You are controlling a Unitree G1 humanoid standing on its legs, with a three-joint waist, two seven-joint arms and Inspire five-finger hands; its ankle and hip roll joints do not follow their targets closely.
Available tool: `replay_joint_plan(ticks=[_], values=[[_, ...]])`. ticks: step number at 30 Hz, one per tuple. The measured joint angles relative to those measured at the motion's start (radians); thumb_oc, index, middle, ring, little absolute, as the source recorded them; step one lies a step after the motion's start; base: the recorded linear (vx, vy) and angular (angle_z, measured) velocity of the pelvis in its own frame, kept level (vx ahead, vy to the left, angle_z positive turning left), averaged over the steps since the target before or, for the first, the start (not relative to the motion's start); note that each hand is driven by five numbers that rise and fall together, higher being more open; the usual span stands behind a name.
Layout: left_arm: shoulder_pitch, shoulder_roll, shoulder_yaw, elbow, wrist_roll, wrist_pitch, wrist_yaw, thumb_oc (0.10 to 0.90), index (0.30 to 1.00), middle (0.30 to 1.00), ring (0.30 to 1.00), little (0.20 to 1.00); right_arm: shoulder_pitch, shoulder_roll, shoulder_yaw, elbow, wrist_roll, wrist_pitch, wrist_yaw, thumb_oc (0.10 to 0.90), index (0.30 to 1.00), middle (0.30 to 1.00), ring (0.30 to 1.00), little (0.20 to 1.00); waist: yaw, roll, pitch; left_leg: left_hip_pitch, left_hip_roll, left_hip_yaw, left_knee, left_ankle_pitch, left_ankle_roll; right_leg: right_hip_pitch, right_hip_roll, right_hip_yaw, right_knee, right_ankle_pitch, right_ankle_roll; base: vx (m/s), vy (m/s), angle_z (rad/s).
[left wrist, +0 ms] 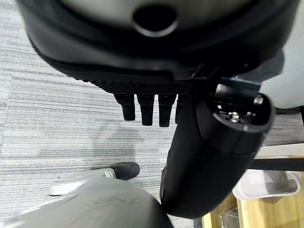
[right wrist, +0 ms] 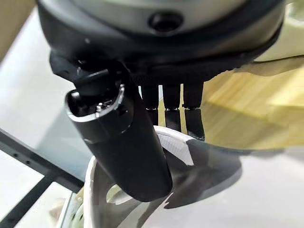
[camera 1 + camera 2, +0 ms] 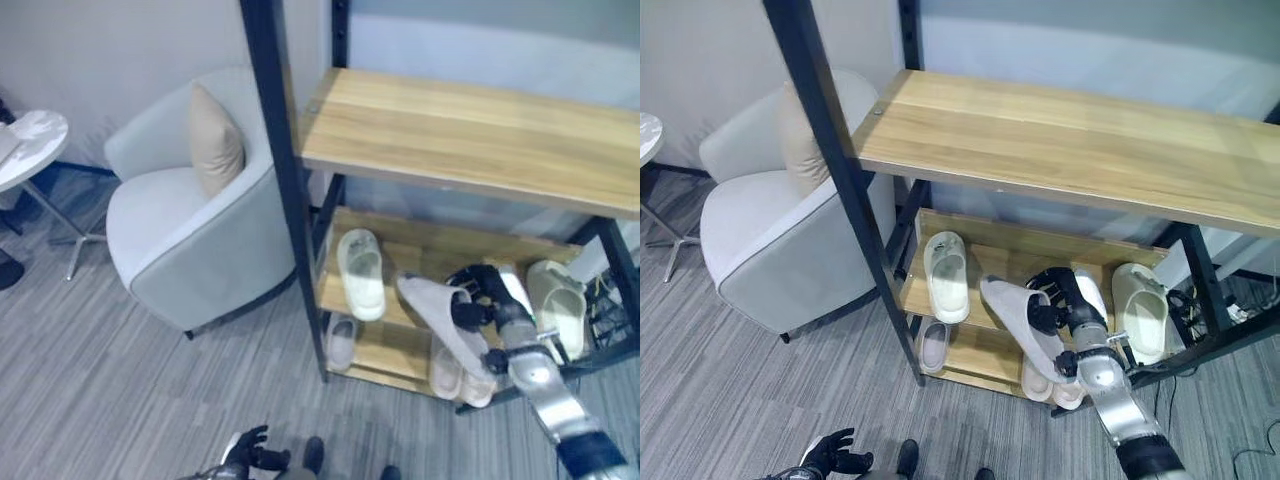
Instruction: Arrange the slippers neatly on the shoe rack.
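My right hand (image 3: 482, 296) is shut on a whitish slipper (image 3: 432, 306), pinching its edge between thumb and fingers (image 2: 172, 105). The slipper hangs tilted with its sole towards me, in front of the middle shelf (image 3: 430, 245) of the shoe rack. A pale green slipper (image 3: 360, 272) lies on that shelf at the left and another (image 3: 560, 303) at the right. The bottom shelf carries a small light slipper (image 3: 342, 342) and a pinkish pair (image 3: 460, 376). The wide top shelf (image 3: 470, 130) is bare wood. My left hand (image 3: 247, 449) hangs low over the floor, fingers spread and open.
The rack's black post (image 3: 285, 180) stands at its front left corner. A grey armchair (image 3: 190, 240) with a beige cushion (image 3: 215, 140) sits close to the rack's left. A round white table (image 3: 30, 145) stands at the far left. Grey striped carpet (image 3: 120, 400) lies before the rack.
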Motion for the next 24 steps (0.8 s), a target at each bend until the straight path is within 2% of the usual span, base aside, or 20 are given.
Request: replay_joint_plan(ticks=[4,5,7,9,14,18,21,22,23,24], values=[[0.017,-0.006,0.010,-0.006,0.002,-0.001,-0.001,0.800,0.900,0.900,0.900,0.900,0.115,0.000,-0.071,-0.142,0.002,-0.011,0.048,0.400,0.300,0.300,0.300,0.300,-0.016,0.016,0.002,0.009,0.004,0.025,-0.004,-0.012,-0.008,-0.002,0.001,0.025,0.000,-0.001,0.001,-0.03,-0.015,-0.21],[0.023,-0.005,0.012,-0.009,0.008,-0.001,0.000,0.800,0.900,0.900,0.900,0.900,0.136,-0.002,-0.079,-0.169,0.002,-0.025,0.062,0.400,0.300,0.300,0.300,0.300,-0.041,0.018,0.001,0.013,0.005,0.029,0.001,-0.009,-0.005,-0.005,0.001,0.029,0.000,0.001,0.001,-0.10,-0.014,-0.08],[0.039,-0.012,0.021,-0.024,0.015,-0.003,-0.001,0.800,0.900,0.900,0.900,0.900,0.217,-0.021,-0.125,-0.281,0.002,-0.057,0.097,0.400,0.300,0.300,0.300,0.300,-0.046,0.029,0.001,0.008,0.010,0.054,0.000,-0.011,-0.003,-0.021,0.002,0.054,0.000,0.003,0.002,-0.04,-0.008,-0.32],[0.045,-0.013,0.022,-0.029,0.036,-0.001,-0.002,0.800,0.900,0.900,0.900,0.900,0.256,-0.031,-0.148,-0.339,0.003,-0.074,0.130,0.400,0.300,0.300,0.300,0.300,-0.070,0.036,-0.001,0.012,0.012,0.061,0.000,-0.013,-0.001,-0.018,0.004,0.059,0.001,0.007,0.000,-0.04,-0.005,-0.23],[0.054,-0.010,0.005,-0.037,0.043,-0.005,-0.012,0.800,0.900,0.900,0.900,0.900,0.327,-0.083,-0.153,-0.383,0.024,-0.108,0.216,0.400,0.300,0.300,0.300,0.300,-0.095,0.046,-0.002,0.010,0.018,0.083,0.000,-0.016,-0.004,-0.034,0.008,0.084,0.000,0.009,0.000,-0.03,0.001,-0.14],[0.054,-0.009,-0.018,-0.040,0.054,-0.011,-0.018,0.800,0.900,0.900,0.900,0.900,0.341,-0.099,-0.116,-0.371,0.025,-0.108,0.255,0.400,0.300,0.300,0.300,0.300,-0.107,0.060,0.002,0.002,0.017,0.095,0.000,-0.016,-0.003,-0.052,0.007,0.096,0.000,0.013,0.001,-0.11,0.014,-0.08],[0.042,-0.006,-0.061,-0.059,0.076,-0.018,-0.021,0.800,0.900,0.900,0.900,0.900,0.322,-0.109,-0.050,-0.315,0.022,-0.112,0.259,0.400,0.300,0.300,0.300,0.300,-0.110,0.075,0.010,-0.028,0.016,0.101,0.001,-0.008,0.001,-0.081,0.006,0.104,0.008,0.024,0.003,-0.21,0.007,-0.10],[0.040,0.001,-0.083,-0.073,0.075,-0.021,-0.018,0.800,0.900,0.900,0.900,0.900,0.298,-0.120,-0.008,-0.275,0.020,-0.115,0.248,0.400,0.300,0.300,0.300,0.300,-0.110,0.071,0.020,-0.039,0.016,0.103,0.001,-0.003,0.002,-0.097,0.005,0.105,0.008,0.027,0.003,-0.33,-0.004,-0.01],[0.015,0.004,-0.115,-0.080,0.077,-0.023,-0.017,0.800,0.900,0.900,0.900,0.900,0.252,-0.127,0.036,-0.218,0.018,-0.114,0.245,0.400,0.300,0.300,0.300,0.300,-0.108,0.085,0.039,-0.061,0.016,0.103,0.001,0.006,0.002,-0.115,0.006,0.105,0.012,0.035,0.004,-0.32,-0.016,0.01],[-0.015,-0.001,-0.134,-0.090,0.076,-0.023,-0.015,0.800,0.900,0.900,0.900,0.900,0.203,-0.134,0.071,-0.171,0.002,-0.109,0.238,0.400,0.300,0.300,0.300,0.300,-0.106,0.085,0.075,-0.092,0.016,0.101,0.008,0.018,0.000,-0.147,0.010,0.102,0.025,0.041,0.004,-0.35,-0.031,0.02]])
